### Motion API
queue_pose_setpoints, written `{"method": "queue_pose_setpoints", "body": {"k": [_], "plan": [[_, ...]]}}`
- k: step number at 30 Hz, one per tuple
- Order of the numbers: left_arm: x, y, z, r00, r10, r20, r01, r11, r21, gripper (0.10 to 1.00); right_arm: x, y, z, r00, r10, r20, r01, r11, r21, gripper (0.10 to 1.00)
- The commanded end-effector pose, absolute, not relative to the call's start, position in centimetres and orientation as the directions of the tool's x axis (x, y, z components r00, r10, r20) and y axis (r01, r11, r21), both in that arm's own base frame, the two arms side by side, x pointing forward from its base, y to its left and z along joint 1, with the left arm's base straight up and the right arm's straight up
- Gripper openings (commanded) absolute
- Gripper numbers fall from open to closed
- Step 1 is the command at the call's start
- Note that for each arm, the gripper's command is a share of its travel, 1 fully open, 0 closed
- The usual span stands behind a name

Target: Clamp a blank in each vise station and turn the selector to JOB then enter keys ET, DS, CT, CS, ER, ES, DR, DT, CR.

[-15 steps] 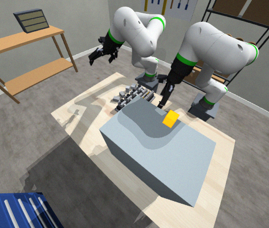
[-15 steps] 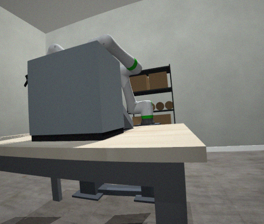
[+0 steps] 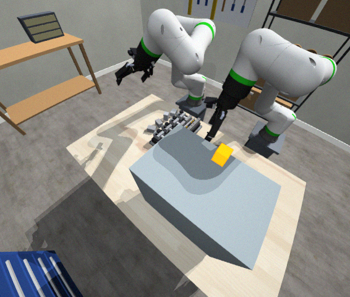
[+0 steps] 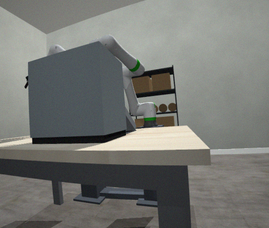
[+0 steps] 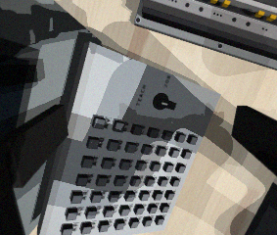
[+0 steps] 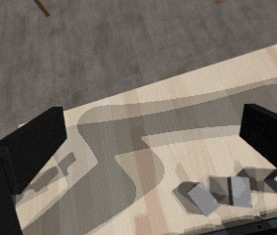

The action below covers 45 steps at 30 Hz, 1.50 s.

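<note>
Apparently we are at the key-finding stage, with the left gripper (image 3: 209, 120) (image 5: 150, 120) spread wide open and holding nothing above the key panel (image 5: 106, 80). That placement makes sense to us: its camera takes in the keys and the selector (image 5: 162, 102) at the upper middle of the left wrist frame, so a lit key should show after a press. No key looks lit there, and the names are too small to read.

The right gripper (image 3: 131, 81) (image 4: 26, 82) (image 6: 152, 121), also fully open and empty, hangs at the upper left of the top frame, probably parked so the other arm has room. Four blanks (image 3: 158, 122) (image 6: 203, 198) lie on the tabletop (image 3: 292, 192) (image 4: 154, 139) (image 5: 216, 186) (image 6: 177, 93) beside the vise stations (image 3: 169, 126), near the middle of the top frame. They seem left loose on purpose (the teaching presses only light keys while every station is empty).

The amber lamp (image 3: 222, 154) sits on the cabinet (image 3: 216, 204) (image 4: 65, 98), right of centre; it looks bright, though we cannot be sure it is lit. We would learn the key mapping before clamping anything; the close-set keys make a stray neighbouring press the main risk.
</note>
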State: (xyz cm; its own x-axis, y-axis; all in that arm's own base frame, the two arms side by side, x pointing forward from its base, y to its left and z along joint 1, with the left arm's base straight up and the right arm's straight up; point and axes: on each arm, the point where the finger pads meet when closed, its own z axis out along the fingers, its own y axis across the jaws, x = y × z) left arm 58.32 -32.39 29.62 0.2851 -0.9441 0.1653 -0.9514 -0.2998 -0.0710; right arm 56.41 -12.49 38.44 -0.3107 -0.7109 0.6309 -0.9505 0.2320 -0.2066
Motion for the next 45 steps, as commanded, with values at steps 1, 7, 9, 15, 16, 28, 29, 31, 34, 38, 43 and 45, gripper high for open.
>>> {"method": "queue_pose_setpoints", "body": {"k": [1,7,9,15,16,28,29,31,34,38,43,45], "plan": [[58.3,-32.4,29.8,0.285,-0.944,0.167,-0.951,-0.3,-0.072,1.0,56.4,-12.5,38.5,-0.312,-0.711,0.63,-0.95,0.232,-0.208,1.0],[58.3,-32.4,31.0,0.285,-0.944,0.167,-0.951,-0.3,-0.072,1.0,56.4,-12.5,38.5,-0.312,-0.711,0.63,-0.95,0.232,-0.208,1.0],[58.3,-32.4,31.6,0.285,-0.944,0.167,-0.951,-0.3,-0.072,1.0,56.4,-12.5,38.5,-0.312,-0.711,0.63,-0.95,0.232,-0.208,1.0],[58.3,-32.3,31.7,0.298,-0.939,0.171,-0.947,-0.313,-0.071,1.0,56.4,-12.5,38.5,-0.312,-0.711,0.63,-0.95,0.232,-0.208,1.0],[58.2,-32.3,31.7,0.309,-0.935,0.175,-0.943,-0.325,-0.069,1.0,56.4,-12.5,38.5,-0.312,-0.711,0.63,-0.95,0.232,-0.208,1.0],[56.6,-29.3,30.1,0.684,-0.672,0.285,-0.706,-0.708,0.026,1.0,56.4,-12.5,38.5,-0.312,-0.711,0.63,-0.95,0.232,-0.208,1.0],[56.2,-28.8,29.8,0.714,-0.637,0.29,-0.674,-0.738,0.039,1.0,56.4,-12.5,38.5,-0.312,-0.711,0.63,-0.95,0.232,-0.208,1.0],[55.6,-27.6,29.1,0.774,-0.559,0.298,-0.602,-0.796,0.069,1.0,56.4,-12.5,38.5,-0.312,-0.711,0.63,-0.95,0.232,-0.208,1.0],[54.5,-25.7,28.1,0.849,-0.434,0.3,-0.484,-0.868,0.113,1.0,56.4,-12.5,38.5,-0.312,-0.711,0.63,-0.95,0.232,-0.208,1.0],[53.8,-24.5,27.4,0.916,-0.269,0.297,-0.327,-0.931,0.165,1.0,56.4,-12.5,38.5,-0.312,-0.711,0.63,-0.95,0.232,-0.208,1.0],[52.2,-21.7,25.9,0.959,-0.03,0.281,-0.099,-0.967,0.234,1.0,56.4,-12.5,38.5,-0.312,-0.711,0.63,-0.95,0.232,-0.208,1.0],[51.6,-20.7,25.4,0.96,0.07,0.271,-0.003,-0.966,0.26,1.0,56.4,-12.5,38.5,-0.312,-0.711,0.63,-0.95,0.232,-0.208,1.0]]}}
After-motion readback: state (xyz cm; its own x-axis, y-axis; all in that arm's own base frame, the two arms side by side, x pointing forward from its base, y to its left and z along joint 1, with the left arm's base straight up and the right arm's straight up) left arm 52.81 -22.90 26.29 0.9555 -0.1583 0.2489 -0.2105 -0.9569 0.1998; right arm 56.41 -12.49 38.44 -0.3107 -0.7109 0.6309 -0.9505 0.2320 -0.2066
